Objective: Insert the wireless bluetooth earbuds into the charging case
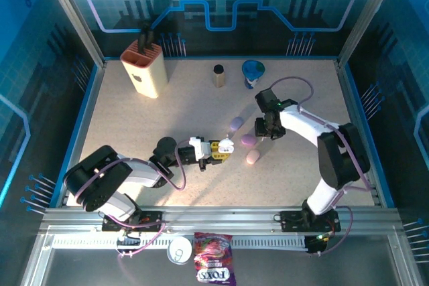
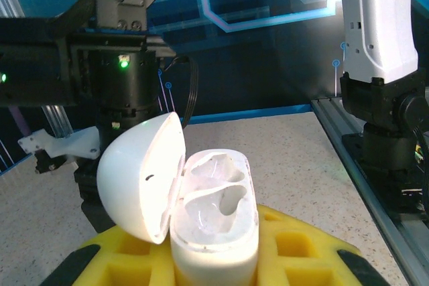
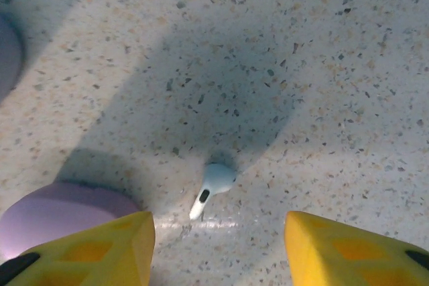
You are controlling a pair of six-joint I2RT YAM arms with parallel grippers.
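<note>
Our right tool, jaws apart, hangs over the small white stemmed plastic earbud, whose stem is angled toward one finger. Our left tool clamps the open white charging case.

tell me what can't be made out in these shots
- Top view: white case too small to read its wells.
- Left wrist view: its base, cut off by the bottom edge and yellow fingers.
- Right wrist view: purple case, partly behind a finger; another purple shape, cut by the left edge.
</note>
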